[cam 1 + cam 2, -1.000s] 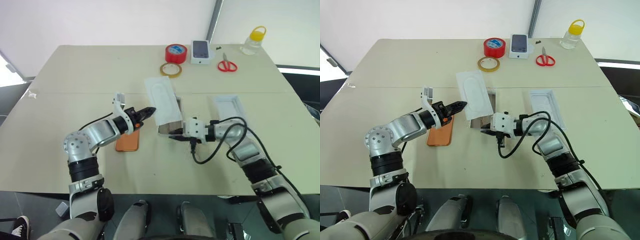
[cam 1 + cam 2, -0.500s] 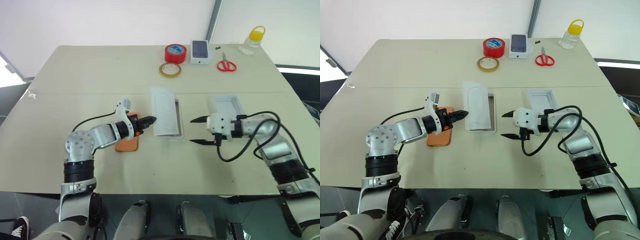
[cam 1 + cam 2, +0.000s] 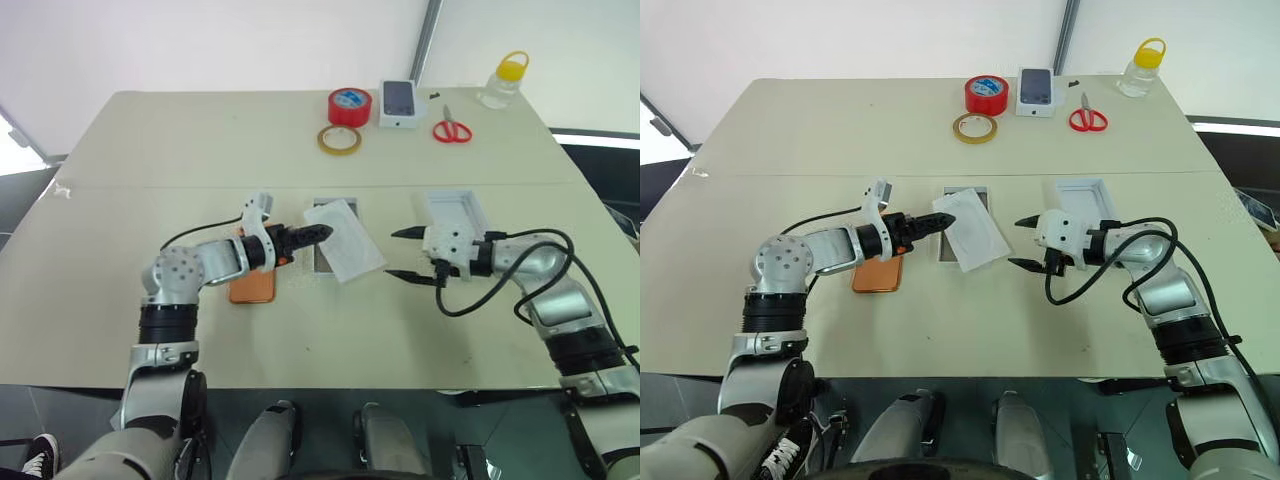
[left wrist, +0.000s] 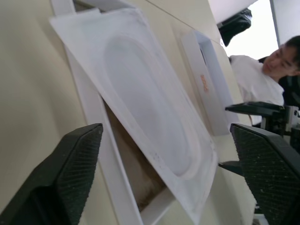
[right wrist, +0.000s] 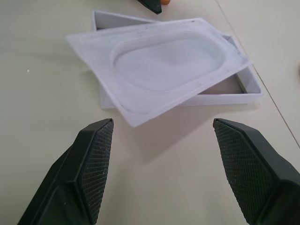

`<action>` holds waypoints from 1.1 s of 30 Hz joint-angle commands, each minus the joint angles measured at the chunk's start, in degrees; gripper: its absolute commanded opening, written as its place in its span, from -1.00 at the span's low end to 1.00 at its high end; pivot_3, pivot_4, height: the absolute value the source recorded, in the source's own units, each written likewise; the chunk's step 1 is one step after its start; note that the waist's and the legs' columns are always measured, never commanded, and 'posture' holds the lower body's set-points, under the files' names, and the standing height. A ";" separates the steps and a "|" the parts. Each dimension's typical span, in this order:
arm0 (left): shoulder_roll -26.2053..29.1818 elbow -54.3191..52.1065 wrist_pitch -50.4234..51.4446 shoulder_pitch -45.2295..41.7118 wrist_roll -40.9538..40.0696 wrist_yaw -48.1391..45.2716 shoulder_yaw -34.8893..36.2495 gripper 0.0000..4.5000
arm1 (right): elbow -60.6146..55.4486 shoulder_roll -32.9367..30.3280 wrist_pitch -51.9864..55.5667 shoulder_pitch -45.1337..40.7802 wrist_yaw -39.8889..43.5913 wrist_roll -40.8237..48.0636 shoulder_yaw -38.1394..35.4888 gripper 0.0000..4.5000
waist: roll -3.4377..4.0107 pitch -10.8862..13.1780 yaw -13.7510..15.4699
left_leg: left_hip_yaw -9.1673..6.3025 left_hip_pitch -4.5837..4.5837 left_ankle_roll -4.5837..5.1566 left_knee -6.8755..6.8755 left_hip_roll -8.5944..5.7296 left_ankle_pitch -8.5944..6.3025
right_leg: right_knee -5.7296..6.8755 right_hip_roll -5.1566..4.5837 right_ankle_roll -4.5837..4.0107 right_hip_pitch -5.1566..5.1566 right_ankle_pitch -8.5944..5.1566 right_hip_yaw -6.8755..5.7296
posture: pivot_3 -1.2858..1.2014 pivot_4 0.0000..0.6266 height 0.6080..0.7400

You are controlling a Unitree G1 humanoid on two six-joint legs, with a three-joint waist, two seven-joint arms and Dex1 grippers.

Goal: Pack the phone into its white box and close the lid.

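1. The flat white card (image 3: 343,239) with its rounded-rectangle outline lies askew across the white box (image 3: 332,240), propped on the rim and covering most of the tan floor. It probably has to come off before anything can go in.
2. The left gripper (image 3: 312,234) sits at the card's near edge, fingers spread apart with nothing between them, in a position to catch that edge.
3. The right gripper (image 3: 405,252) hangs on the far side of the box from the left one, close to the card's near right corner, fingers wide apart and empty.
4. The phone (image 3: 253,285) lies flat on the table behind the left gripper, partly under that forearm, untouched.
5. The lid (image 3: 455,214) rests open side up just behind the right gripper, parked out of the way.
6. The head views give the whole layout, phone and lid included. The right wrist view makes plain that the card tilts on the rim, casting a shadow below. The left wrist view reveals the brown floor under the card's raised edge and a person beyond the table.
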 commanded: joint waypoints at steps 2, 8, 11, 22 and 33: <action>2.49 -3.61 -6.56 -1.41 4.46 -3.90 0.35 0.99 | -3.98 1.21 3.14 -2.95 0.04 4.26 -2.71 0.59 | 0.00 0.00 0.02 | 0.00 0.00 0.00 0.01 0.00 0.00 | 0.00 0.00 0.00 0.01 0.00 0.00 | 0.03 -0.52 1.00; 6.11 -7.82 -14.64 1.67 11.33 -9.24 -1.94 1.00 | -2.35 0.31 3.36 -4.43 3.80 4.46 -1.65 -0.24 | 0.00 0.00 0.15 | 0.00 -0.01 0.00 -0.01 0.00 0.00 | -0.04 -0.01 0.00 0.01 0.00 -0.01 | 0.03 -0.52 1.00; 9.19 -12.34 -21.52 5.63 15.99 -14.95 -4.55 1.00 | -1.06 2.22 2.20 -6.31 1.91 3.32 -1.69 -0.96 | 0.01 0.01 -0.01 | 0.00 -0.01 0.00 -0.02 -0.01 0.00 | -0.04 -0.03 0.00 0.00 0.00 0.00 | 0.03 -0.52 1.00; 19.98 -19.07 -42.30 23.49 24.03 -34.17 -4.58 1.00 | 5.56 12.47 -3.90 -11.83 -8.81 -12.98 9.71 -0.99 | 0.11 0.06 0.05 | 0.00 0.00 -0.04 -0.23 0.02 0.02 | -0.05 -0.04 -0.05 -0.11 0.01 0.04 | 0.03 -0.52 1.00; 18.07 -21.43 -43.21 25.36 25.82 -31.11 -4.04 1.00 | 27.87 16.37 -12.76 -22.48 -18.69 -24.43 14.67 -0.99 | 0.11 0.06 -0.11 | -0.02 0.00 -0.05 -0.36 0.00 0.03 | -0.08 -0.03 -0.08 -0.17 0.03 0.01 | 0.03 -0.52 1.00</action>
